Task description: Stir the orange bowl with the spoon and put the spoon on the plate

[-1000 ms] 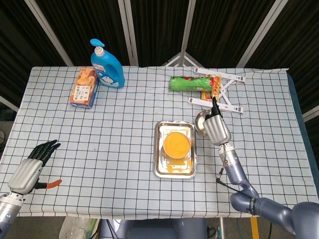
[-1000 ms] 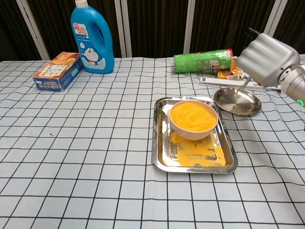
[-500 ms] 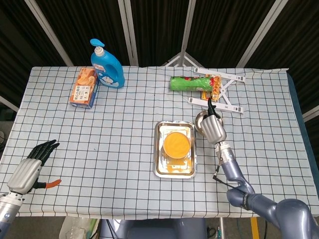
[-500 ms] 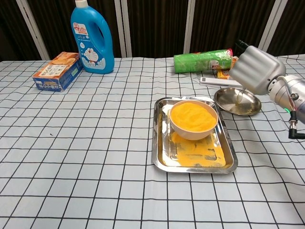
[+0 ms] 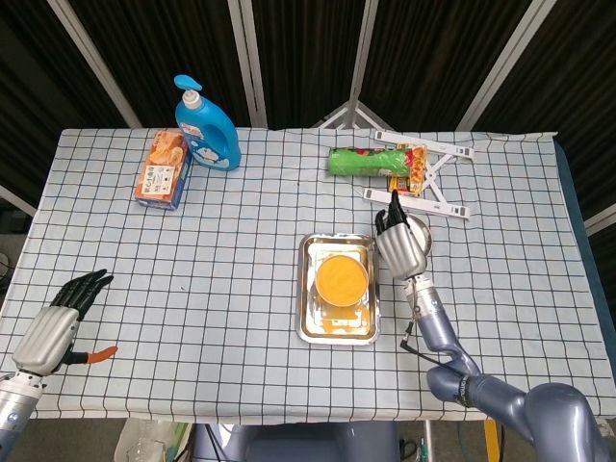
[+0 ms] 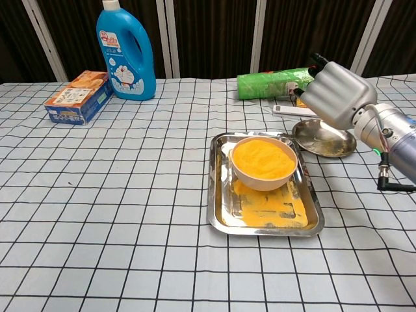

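The left robot hand is open and empty, the round orange bowl sits full in the shiny metal tray, and the right robot hand, its grip hidden and the spoon out of sight, hangs over the round silver plate and could knock it.

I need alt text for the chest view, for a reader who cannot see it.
The robot's right hand hovers above a round metal plate, beside an orange bowl standing in a steel tray. Behind stand a blue bottle, a snack box and a green can.

Bowl in tray, seemingly.
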You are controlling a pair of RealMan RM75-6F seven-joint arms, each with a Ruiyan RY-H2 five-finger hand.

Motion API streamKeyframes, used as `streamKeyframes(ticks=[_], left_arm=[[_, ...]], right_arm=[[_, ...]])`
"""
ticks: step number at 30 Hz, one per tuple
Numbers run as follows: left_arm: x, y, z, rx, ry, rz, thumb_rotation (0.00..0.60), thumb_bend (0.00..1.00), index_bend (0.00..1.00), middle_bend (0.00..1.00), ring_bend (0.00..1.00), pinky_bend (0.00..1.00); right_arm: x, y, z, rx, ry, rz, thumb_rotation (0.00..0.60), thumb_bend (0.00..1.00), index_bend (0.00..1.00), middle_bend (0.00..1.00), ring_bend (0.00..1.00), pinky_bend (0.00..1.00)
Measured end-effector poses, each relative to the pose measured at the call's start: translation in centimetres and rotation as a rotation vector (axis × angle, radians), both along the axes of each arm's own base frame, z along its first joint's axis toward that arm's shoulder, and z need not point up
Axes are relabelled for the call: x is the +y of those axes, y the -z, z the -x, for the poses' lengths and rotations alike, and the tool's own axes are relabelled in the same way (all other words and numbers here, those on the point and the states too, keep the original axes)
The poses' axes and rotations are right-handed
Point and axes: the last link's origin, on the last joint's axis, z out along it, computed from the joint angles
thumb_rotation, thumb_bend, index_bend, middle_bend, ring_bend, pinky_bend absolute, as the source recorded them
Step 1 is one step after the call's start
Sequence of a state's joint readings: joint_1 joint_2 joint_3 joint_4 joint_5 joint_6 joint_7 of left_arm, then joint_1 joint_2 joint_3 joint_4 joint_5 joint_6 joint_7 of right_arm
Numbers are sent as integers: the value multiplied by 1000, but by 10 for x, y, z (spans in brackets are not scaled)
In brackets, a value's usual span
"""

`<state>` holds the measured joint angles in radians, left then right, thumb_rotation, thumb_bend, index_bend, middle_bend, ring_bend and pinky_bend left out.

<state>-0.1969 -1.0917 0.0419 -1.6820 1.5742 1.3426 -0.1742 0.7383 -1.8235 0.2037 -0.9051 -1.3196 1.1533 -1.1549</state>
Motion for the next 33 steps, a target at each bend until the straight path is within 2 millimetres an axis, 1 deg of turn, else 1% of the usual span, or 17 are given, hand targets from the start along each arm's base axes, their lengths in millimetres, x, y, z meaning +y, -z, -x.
streamKeyframes(ticks=[4,9,12,16,19,22,25,28,29,31,32,33], left_arm=[[0,0,0,0,-3,0,600,0,0,0,0,0],[0,0,1,0,-6,-1,600,0,0,0,0,0],[0,-1,1,0,-6,-3,600,0,0,0,0,0],[0,-2,2,3,-8,-7,600,0,0,0,0,0],[0,-3,3,10,-7,-19,600,0,0,0,0,0],[-1,-4,4,18,-7,-30,600,0,0,0,0,0],[-2,-5,5,32,-3,-44,600,0,0,0,0,0],[-3,-6,5,54,4,-65,600,0,0,0,0,0],[-3,-6,5,64,8,-73,600,0,0,0,0,0],[-3,-7,6,92,21,-98,600,0,0,0,0,0],[-3,-7,7,103,25,-108,600,0,0,0,0,0],[-4,-7,7,118,29,-122,600,0,0,0,0,0]], right_arm=[[1,2,-1,-9,-3,-1,600,500,131,373,153,0],[1,0,-3,-19,-8,9,600,500,125,360,151,0],[2,-5,-4,-47,-9,19,600,501,121,319,125,0],[8,-14,-3,-142,15,28,600,500,78,242,70,0],[19,-24,-1,-263,50,20,600,500,42,174,26,0],[38,-37,3,-417,90,-1,600,495,5,107,0,0],[64,-57,10,-589,138,-33,600,473,0,59,0,0],[98,-86,28,-751,202,-53,600,467,0,39,0,0],[113,-100,38,-803,231,-52,600,467,0,33,0,0],[137,-119,55,-858,272,-41,600,467,0,18,0,0],[154,-131,66,-884,295,-32,600,467,0,13,0,0],[166,-137,72,-902,306,-28,600,466,0,7,0,0]])
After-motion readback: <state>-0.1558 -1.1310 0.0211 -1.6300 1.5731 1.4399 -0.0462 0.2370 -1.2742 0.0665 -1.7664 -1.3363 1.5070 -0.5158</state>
